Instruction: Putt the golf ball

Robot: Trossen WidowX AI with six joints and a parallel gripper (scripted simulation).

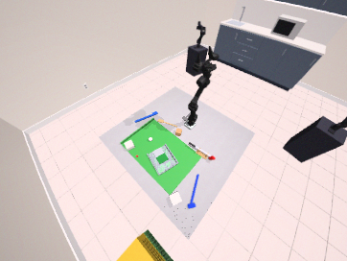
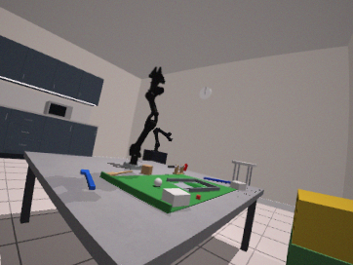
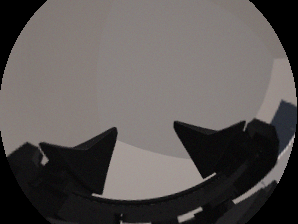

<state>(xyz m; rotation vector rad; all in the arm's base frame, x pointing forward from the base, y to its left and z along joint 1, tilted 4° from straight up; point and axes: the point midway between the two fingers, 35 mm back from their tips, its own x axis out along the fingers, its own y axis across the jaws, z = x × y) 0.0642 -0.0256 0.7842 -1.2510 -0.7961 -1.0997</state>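
The red putter (image 1: 212,157) (image 2: 185,167) lies at the green mat's edge, its red head outward and its pale and dark shaft beside small tan supports. The white golf ball (image 1: 150,139) (image 2: 158,182) rests on the green mat (image 1: 173,182) (image 2: 134,186). A grey-walled square structure (image 1: 170,153) (image 2: 213,188) with a green centre stands on the mat, apart from the ball; its ramp cannot be made out clearly. My gripper (image 1: 214,52) (image 2: 155,69) (image 3: 145,127) is open and empty, high above the table, far from putter and ball. The wrist view shows only walls, ceiling and part of the blue cabinets beyond the fingers.
Blue clubs (image 1: 195,189) (image 2: 89,180) lie on either side of the mat. White blocks (image 1: 128,144) (image 1: 175,199) (image 2: 176,197) stand near its corners. An orange block (image 1: 178,131) (image 2: 146,170) and a thin wooden stick (image 1: 169,124) (image 2: 117,173) are near the arm base.
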